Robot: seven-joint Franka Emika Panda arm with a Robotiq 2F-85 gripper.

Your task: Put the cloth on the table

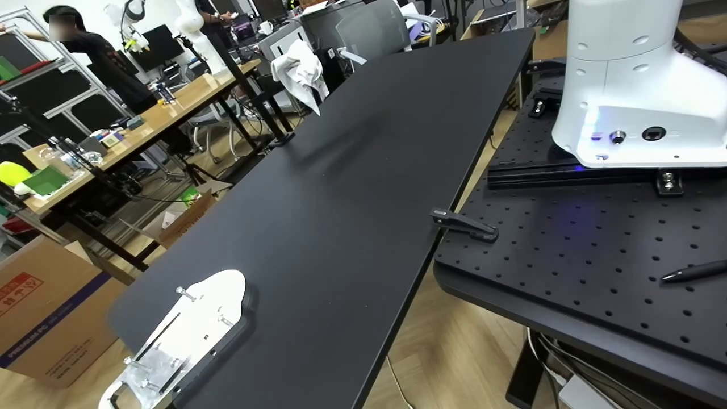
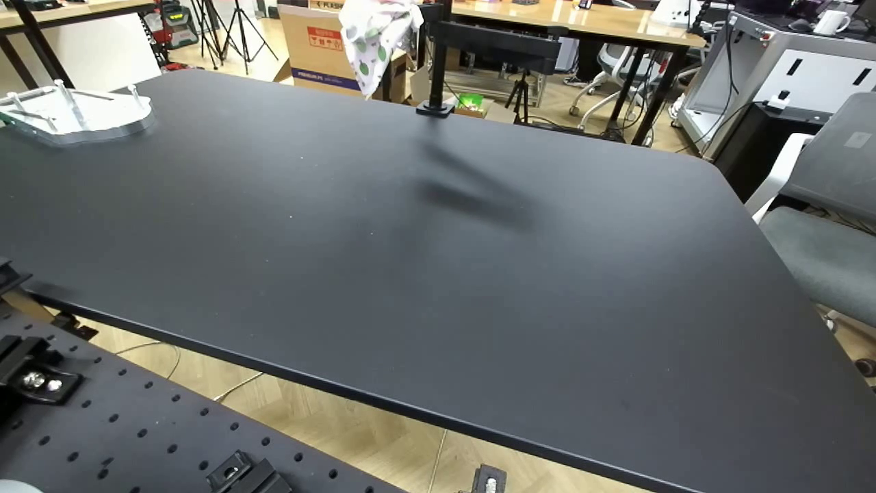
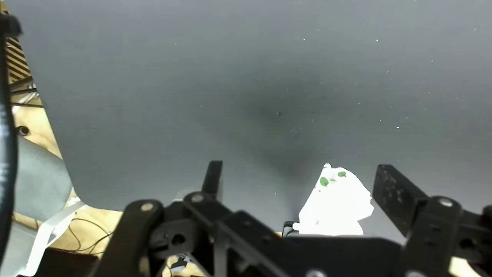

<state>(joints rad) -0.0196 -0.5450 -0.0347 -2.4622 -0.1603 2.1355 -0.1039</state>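
A white cloth with green leaf prints (image 2: 380, 41) hangs from a black stand (image 2: 438, 68) at the table's far edge. It also hangs there in an exterior view (image 1: 298, 74) and shows overexposed in the wrist view (image 3: 334, 204). The black table (image 2: 438, 274) lies beneath and shows in all views. My gripper (image 3: 300, 167) is open, its fingers wide apart. The cloth appears between the fingers in the wrist view, closer to the right finger; the distance between them cannot be told. My gripper is out of view in both exterior views.
A white plate with upright bolts (image 1: 187, 324) lies at one end of the table. The robot base (image 1: 636, 85) stands on a perforated board (image 1: 568, 255). A black clamp (image 1: 464, 224) sits at the table's near edge. A grey chair (image 2: 828, 205) stands beside the table.
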